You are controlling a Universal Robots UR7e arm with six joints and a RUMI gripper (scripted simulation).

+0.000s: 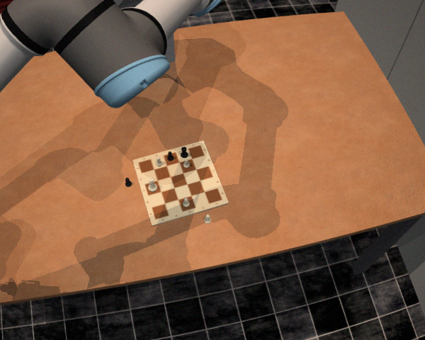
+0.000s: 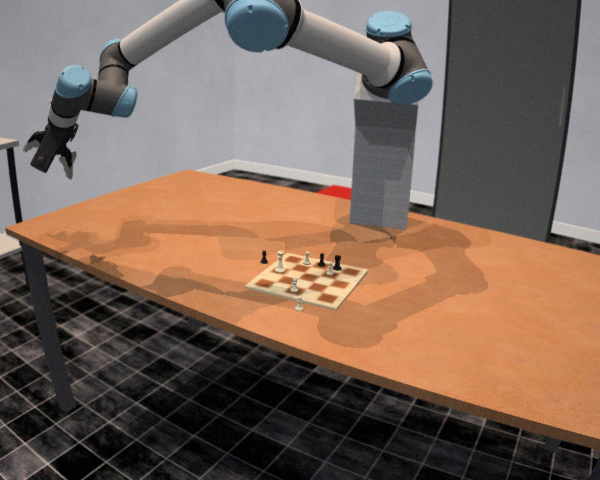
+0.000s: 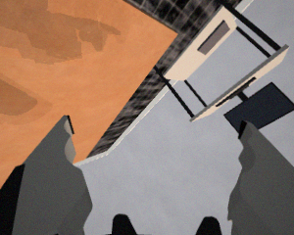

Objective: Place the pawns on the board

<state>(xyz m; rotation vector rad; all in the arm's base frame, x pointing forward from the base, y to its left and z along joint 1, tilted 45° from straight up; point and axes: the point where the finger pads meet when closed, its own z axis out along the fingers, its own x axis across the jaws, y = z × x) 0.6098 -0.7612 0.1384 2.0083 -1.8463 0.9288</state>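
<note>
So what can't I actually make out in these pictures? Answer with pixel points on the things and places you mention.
- The tiny marks on the board's edge (image 1: 189,212) (image 2: 291,300): too small to read, in the top and exterior views.
- The gripper (image 2: 52,150) (image 3: 155,118) in the top view: outside the picture.
- The chess pieces in the wrist view: outside the picture.
- The arm's upper elbow (image 2: 256,22): cut off by the top edge of the exterior view.

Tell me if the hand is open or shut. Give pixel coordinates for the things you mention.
Open: the hand's (image 2: 50,156) (image 3: 157,126) fingers stand wide apart, nothing between them.
</note>
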